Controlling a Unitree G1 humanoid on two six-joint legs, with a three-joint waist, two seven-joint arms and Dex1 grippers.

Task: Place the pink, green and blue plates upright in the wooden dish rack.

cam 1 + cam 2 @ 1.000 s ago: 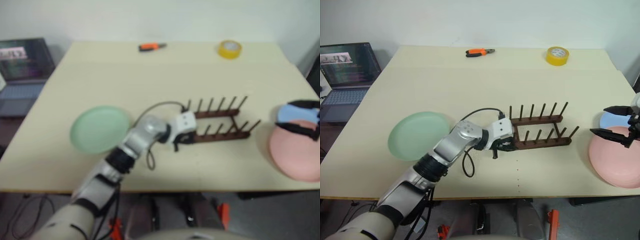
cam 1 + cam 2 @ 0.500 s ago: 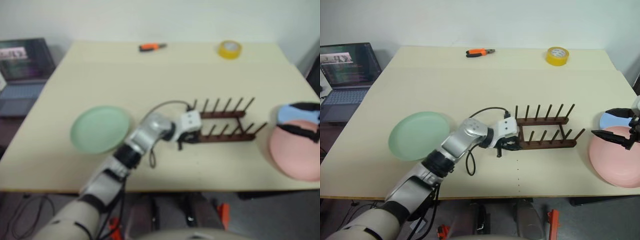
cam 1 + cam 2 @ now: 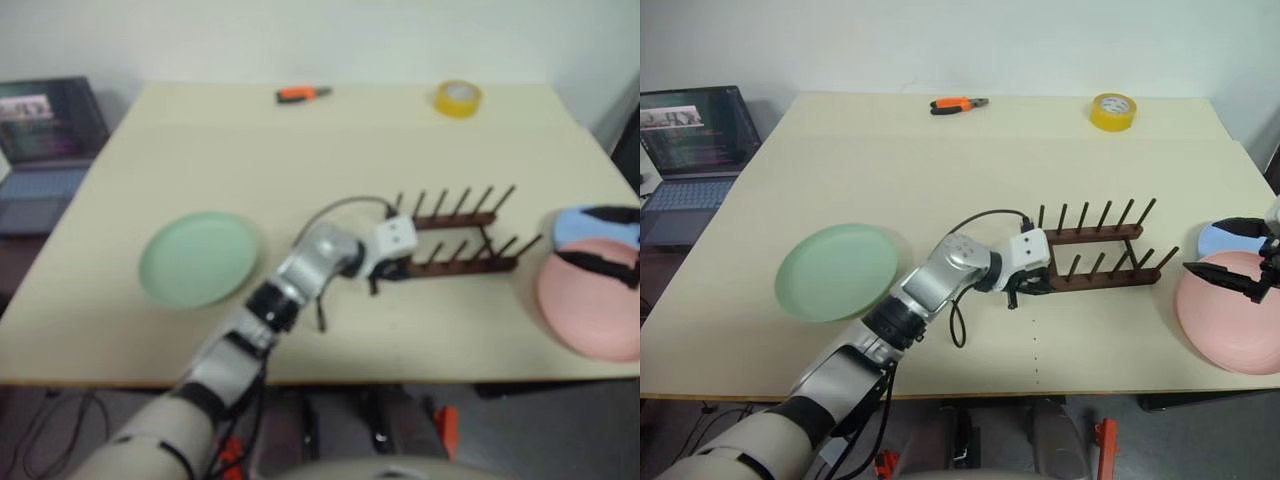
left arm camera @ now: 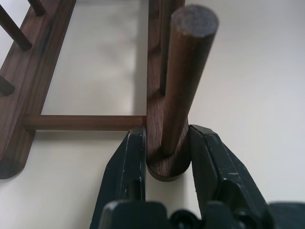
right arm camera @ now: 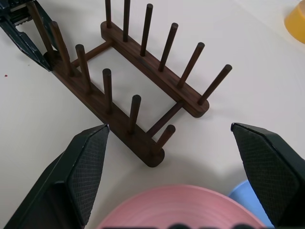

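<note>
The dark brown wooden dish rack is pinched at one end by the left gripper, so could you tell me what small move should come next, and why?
Probably release the rail and draw back. The left gripper is shut on the near rail end of the dark brown wooden dish rack, which now sits close to the pale pink round plate and the light blue round plate, under the open right gripper. No plate is racked yet.

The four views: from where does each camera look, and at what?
Left eye, right eye: from the head, down over the table; left arm reaches to the rack.
Left wrist: along the left gripper, fingers shut on the rack's rail end.
Right wrist: over the pink plate, facing the rack; right gripper open.
Shared: both wrist views show the rack.
</note>
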